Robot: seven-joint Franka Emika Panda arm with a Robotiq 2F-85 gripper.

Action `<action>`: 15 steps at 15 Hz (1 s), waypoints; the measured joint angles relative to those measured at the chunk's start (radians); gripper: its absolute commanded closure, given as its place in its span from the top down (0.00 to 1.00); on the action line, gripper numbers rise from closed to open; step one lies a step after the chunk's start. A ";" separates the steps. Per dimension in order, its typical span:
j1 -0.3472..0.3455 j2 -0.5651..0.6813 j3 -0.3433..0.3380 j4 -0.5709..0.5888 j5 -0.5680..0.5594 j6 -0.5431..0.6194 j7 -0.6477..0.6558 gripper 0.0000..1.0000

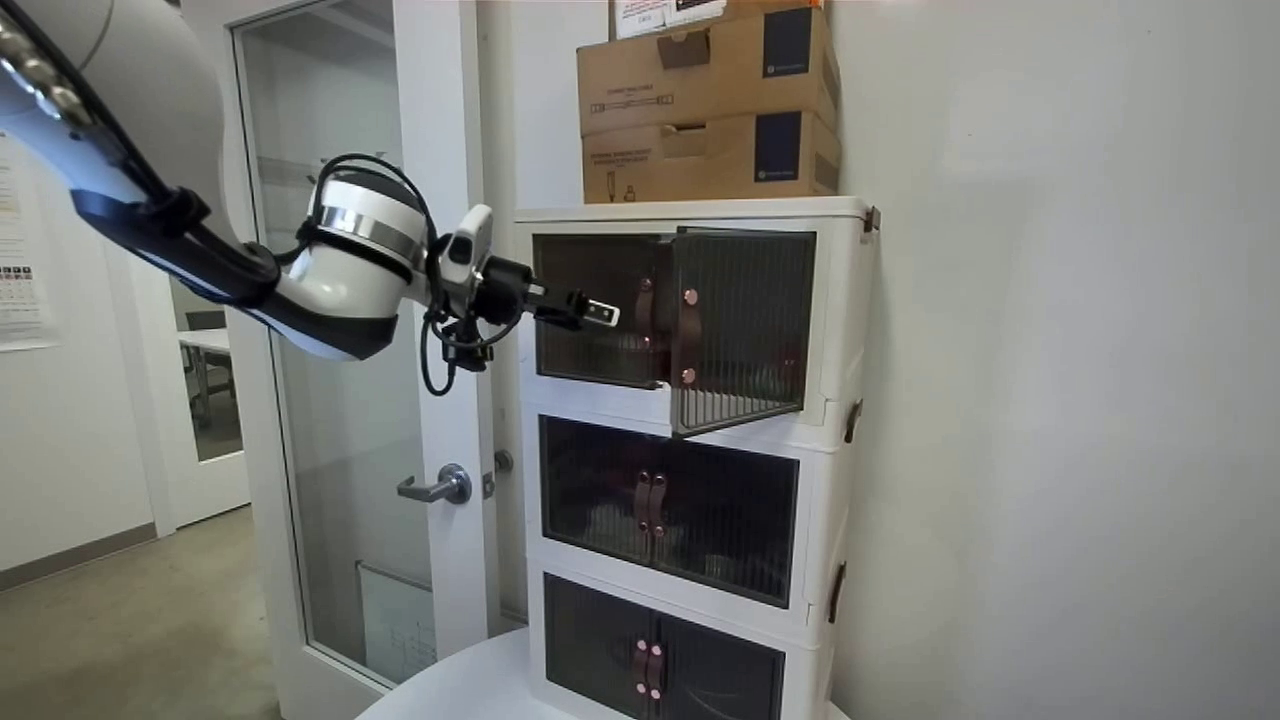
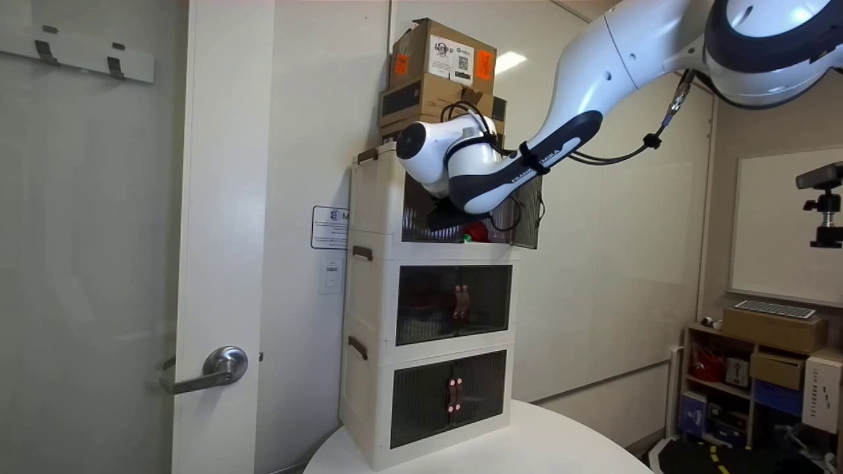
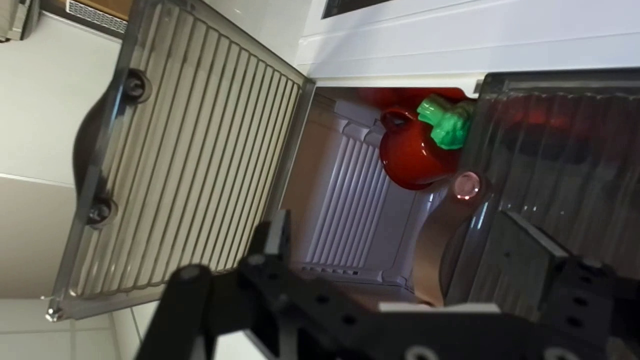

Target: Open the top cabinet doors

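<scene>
The top cabinet doors are smoky translucent panels on the uppermost tier of the white cabinet. One door (image 1: 745,335) stands swung outward; it also shows in the wrist view (image 3: 190,165). The other door (image 1: 600,300) is closed, seen at the right of the wrist view (image 3: 560,145). Its brown strap handle (image 3: 437,245) lies between the spread fingers as seen in the wrist view; I cannot tell whether they touch it. My gripper (image 1: 598,312) is open and empty, in front of the closed door; its fingers show low in the wrist view (image 3: 407,235). An exterior view mostly hides it behind the arm.
A red mug (image 3: 415,152) and a green object (image 3: 445,120) are inside the top tier. Middle doors (image 1: 665,505) and lowest doors (image 1: 660,650) are closed. Cardboard boxes (image 1: 700,85) sit on top. The cabinet stands on a white table (image 2: 560,447), beside a glass door (image 1: 340,350).
</scene>
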 measured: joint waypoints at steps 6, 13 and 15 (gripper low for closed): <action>-0.025 0.019 0.000 0.010 -0.054 -0.005 0.019 1.00; -0.050 0.039 0.000 0.072 -0.064 0.005 0.018 1.00; -0.059 0.048 0.000 0.091 -0.064 0.013 0.014 1.00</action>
